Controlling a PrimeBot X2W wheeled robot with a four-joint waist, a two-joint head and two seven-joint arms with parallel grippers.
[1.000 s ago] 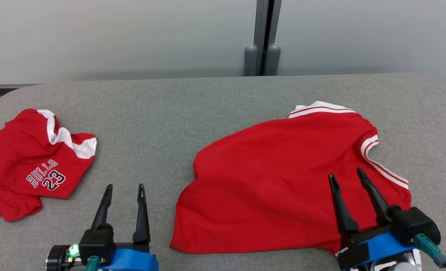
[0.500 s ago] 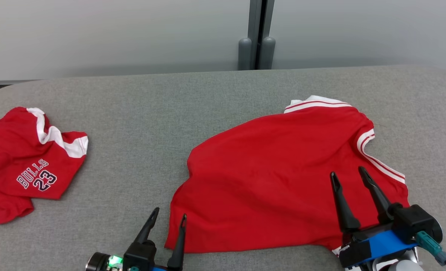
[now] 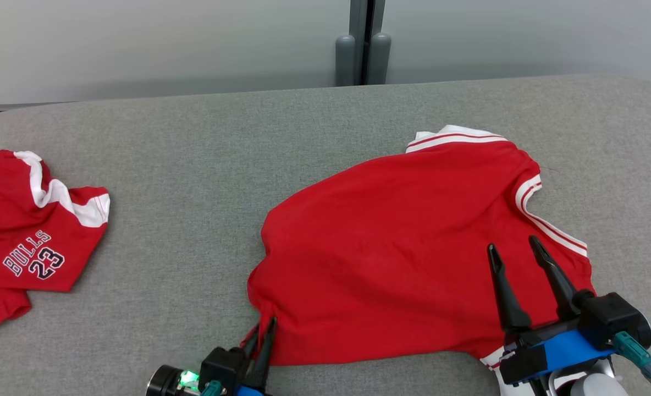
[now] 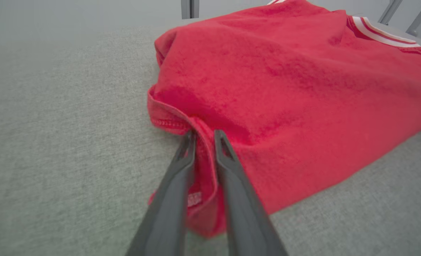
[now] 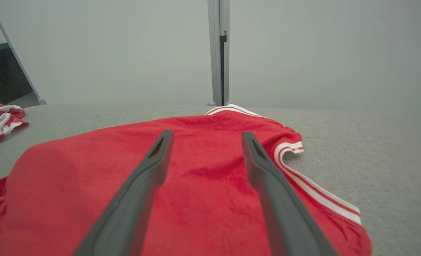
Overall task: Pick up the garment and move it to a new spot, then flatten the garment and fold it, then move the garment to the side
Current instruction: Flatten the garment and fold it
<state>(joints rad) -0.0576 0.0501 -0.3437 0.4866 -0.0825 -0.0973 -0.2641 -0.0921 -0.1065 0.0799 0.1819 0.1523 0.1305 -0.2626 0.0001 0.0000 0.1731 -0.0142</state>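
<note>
A red garment with white-and-red striped trim lies spread on the grey padded table, right of centre. My left gripper is at its near-left corner, shut on a fold of the hem. In the left wrist view that gripper has the stitched red edge of the garment pinched between its two fingers. My right gripper hovers open over the garment's near-right part. The right wrist view shows its fingers spread wide above the red cloth, holding nothing.
A second red garment printed "BULLS 23" lies crumpled at the table's far left; it also appears in the right wrist view. A pale wall with a grey divider post stands behind the table. Bare grey surface lies between the two garments.
The head camera has swung right. My left gripper moved right from bare table to the garment's near-left corner and closed on the hem. The right gripper stayed open over the cloth.
</note>
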